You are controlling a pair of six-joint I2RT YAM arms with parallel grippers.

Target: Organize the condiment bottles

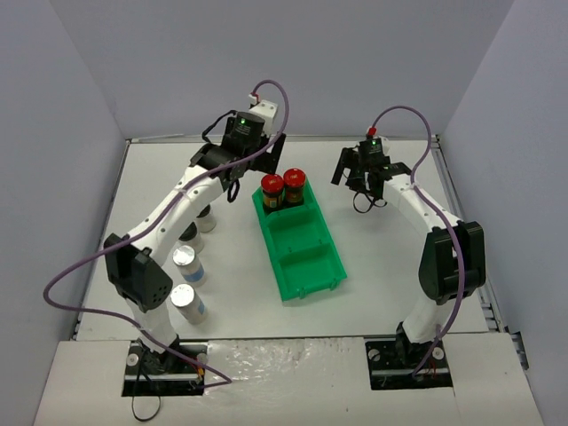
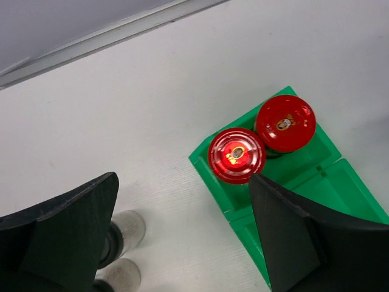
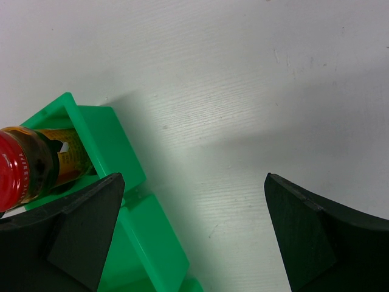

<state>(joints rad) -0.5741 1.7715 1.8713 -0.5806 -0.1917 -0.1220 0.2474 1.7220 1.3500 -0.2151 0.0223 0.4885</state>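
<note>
Two dark jars with red caps [image 1: 272, 189] [image 1: 294, 185] stand side by side in the far compartment of the green bin [image 1: 306, 266]. In the left wrist view they show as red caps [image 2: 236, 155] [image 2: 284, 123]. Two silver-capped bottles [image 1: 186, 261] [image 1: 187, 302] stand at the near left. Two pale black-capped bottles [image 1: 206, 216] [image 1: 189, 232] stand partly under my left arm and also show in the left wrist view [image 2: 129, 228]. My left gripper [image 1: 244, 173] [image 2: 182, 234] is open and empty, above the table just left of the bin's far end. My right gripper [image 1: 362, 180] [image 3: 191, 228] is open and empty, right of the bin.
The bin [image 3: 106, 143] has three compartments; the middle and near ones hold nothing. A raised rail [image 2: 121, 33] runs along the table's far edge. Grey walls close in the table on the left, right and back.
</note>
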